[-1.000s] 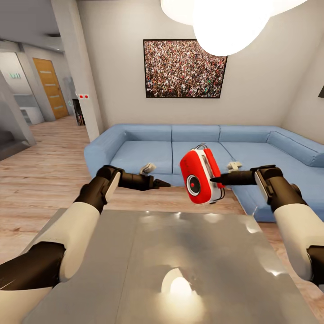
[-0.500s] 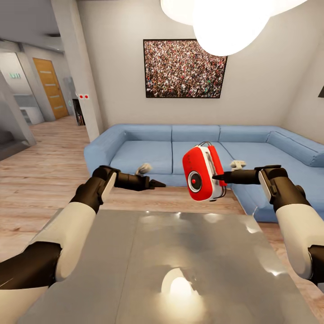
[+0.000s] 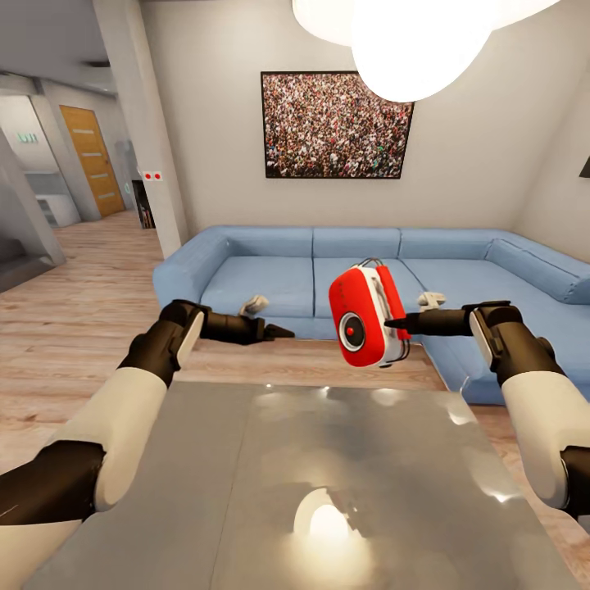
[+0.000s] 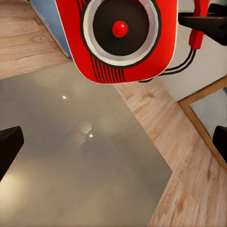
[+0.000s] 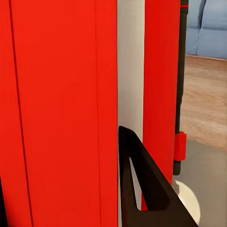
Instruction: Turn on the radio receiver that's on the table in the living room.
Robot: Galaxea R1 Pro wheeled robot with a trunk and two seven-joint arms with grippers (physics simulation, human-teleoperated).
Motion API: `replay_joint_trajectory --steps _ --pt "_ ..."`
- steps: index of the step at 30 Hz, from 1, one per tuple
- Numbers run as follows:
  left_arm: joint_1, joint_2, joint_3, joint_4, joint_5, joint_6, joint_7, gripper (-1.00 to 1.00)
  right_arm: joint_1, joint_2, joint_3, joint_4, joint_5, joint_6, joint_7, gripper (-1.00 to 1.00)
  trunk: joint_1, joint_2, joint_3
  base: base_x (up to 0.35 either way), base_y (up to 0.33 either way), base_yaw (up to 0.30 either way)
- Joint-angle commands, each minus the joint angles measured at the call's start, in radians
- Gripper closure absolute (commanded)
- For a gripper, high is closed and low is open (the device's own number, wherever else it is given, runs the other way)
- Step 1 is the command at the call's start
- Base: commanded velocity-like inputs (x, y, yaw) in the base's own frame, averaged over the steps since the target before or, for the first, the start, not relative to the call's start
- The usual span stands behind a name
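The radio receiver (image 3: 365,315) hangs in the air above the far edge of the table (image 3: 344,492), lifted clear of the glossy grey top and clamped by its right side in the right gripper (image 3: 393,325), whose dark finger (image 5: 142,184) lies against the white trim between the red shells. The dial (image 3: 353,331) faces toward the robot and slightly left, its centre red, so by my judgement the radio is not yet switched on. The left gripper (image 3: 274,332) hovers well left of the radio over the table's far edge, grasping nothing; its wrist camera looks straight at the dial (image 4: 120,29), with its fingertips apart at the frame's edges, so it is released. Behind both arms runs the blue sofa (image 3: 262,274) under the framed crowd picture (image 3: 336,124). The step in hand looks like presenting the radio for pressing; the next move calls for bringing the left fingertip rightward onto the red centre while the right grip holds firm against the push
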Motion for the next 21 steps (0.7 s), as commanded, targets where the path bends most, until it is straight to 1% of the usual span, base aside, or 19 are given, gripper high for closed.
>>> replay_joint_trajectory --steps 1,6,13,17,21 --pt "0.000 0.001 0.000 -0.007 0.000 0.000 0.000 -1.00 0.000 0.000 0.000 0.002 -0.010 0.002 0.001 1.00 0.000 0.000 0.000 0.000 0.000 0.000" --pt "-0.001 0.001 0.002 -0.024 0.000 0.001 0.000 -1.00 0.000 0.004 0.002 0.007 -0.011 0.003 0.002 1.00 0.000 0.000 0.000 0.000 0.000 0.000" --pt "0.000 0.002 0.004 -0.031 0.000 0.001 0.000 -1.00 0.000 0.021 0.003 0.033 -0.010 0.003 0.002 1.00 0.000 0.000 0.000 0.000 0.000 0.000" --pt "0.000 0.002 0.005 -0.033 0.000 0.001 0.000 -1.00 0.000 0.025 0.003 0.049 -0.009 0.004 0.002 1.00 0.000 0.000 0.000 0.000 0.000 0.000" --pt "0.000 0.002 0.004 -0.052 0.000 0.002 0.000 -1.00 0.000 0.028 0.016 0.068 -0.008 0.004 0.002 1.00 0.000 0.000 0.000 0.000 0.000 0.000"
